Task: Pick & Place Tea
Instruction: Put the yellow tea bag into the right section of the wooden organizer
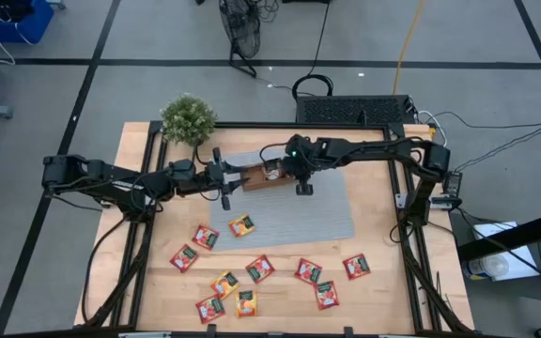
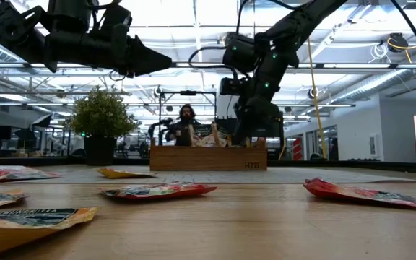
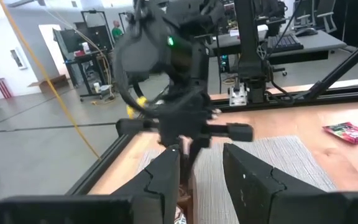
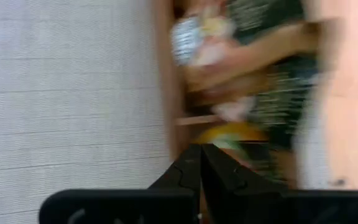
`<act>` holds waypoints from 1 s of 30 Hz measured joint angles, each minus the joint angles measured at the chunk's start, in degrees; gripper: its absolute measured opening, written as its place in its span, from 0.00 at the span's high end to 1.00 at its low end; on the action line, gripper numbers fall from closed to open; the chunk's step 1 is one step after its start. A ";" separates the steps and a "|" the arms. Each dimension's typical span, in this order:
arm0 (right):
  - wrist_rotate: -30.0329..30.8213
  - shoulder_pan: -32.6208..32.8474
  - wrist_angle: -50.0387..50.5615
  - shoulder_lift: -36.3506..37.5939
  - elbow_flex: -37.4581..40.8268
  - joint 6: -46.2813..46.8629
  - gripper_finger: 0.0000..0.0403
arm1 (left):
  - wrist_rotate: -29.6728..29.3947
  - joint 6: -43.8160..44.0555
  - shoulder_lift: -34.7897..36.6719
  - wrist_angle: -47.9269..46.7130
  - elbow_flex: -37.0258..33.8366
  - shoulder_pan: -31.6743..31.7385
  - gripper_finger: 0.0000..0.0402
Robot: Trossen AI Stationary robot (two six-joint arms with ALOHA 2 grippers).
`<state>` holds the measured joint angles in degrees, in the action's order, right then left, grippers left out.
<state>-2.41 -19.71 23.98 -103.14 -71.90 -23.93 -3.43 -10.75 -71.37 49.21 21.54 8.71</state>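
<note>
Several red, green and orange tea packets (image 1: 259, 268) lie flat on the near part of the table, and two lie on the grey mat's near edge (image 1: 242, 224). More packets (image 4: 241, 74) lie in the brown wooden tray (image 1: 259, 178) on the mat. My right gripper (image 1: 303, 183) hangs shut just above the tray's right end (image 4: 201, 152), with nothing between its fingers. My left gripper (image 1: 225, 178) is open and empty, level high above the tray's left end, and points at the right arm (image 3: 201, 171).
A potted plant (image 1: 188, 118) stands at the table's far left corner. A black frame rail runs round the table (image 1: 411, 216). The grey mat (image 1: 327, 211) has bare room right of the tray. A person (image 2: 186, 119) shows in the room far beyond the table.
</note>
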 joint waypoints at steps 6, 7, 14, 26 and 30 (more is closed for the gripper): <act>2.35 -0.97 0.87 -0.01 0.02 -0.89 1.00 | 0.01 -0.29 0.00 -0.11 0.00 0.00 0.68; 2.34 -1.00 0.82 -0.32 0.02 -0.87 1.00 | 0.01 -0.27 0.00 -0.11 0.00 0.00 0.68; 1.12 -0.92 4.10 -1.86 0.02 -0.82 1.00 | 0.01 -0.05 0.00 -0.20 0.00 0.00 0.68; 0.02 -0.48 8.24 -1.68 1.16 0.29 1.00 | -0.08 0.82 0.00 0.37 0.02 0.00 0.68; -2.39 -0.65 9.24 -1.68 1.24 0.75 1.00 | -0.10 1.47 0.00 0.39 0.02 0.00 0.68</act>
<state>-4.80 -20.36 33.21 -104.81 -70.66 -23.18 -3.53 -9.29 -71.37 49.60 21.56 8.71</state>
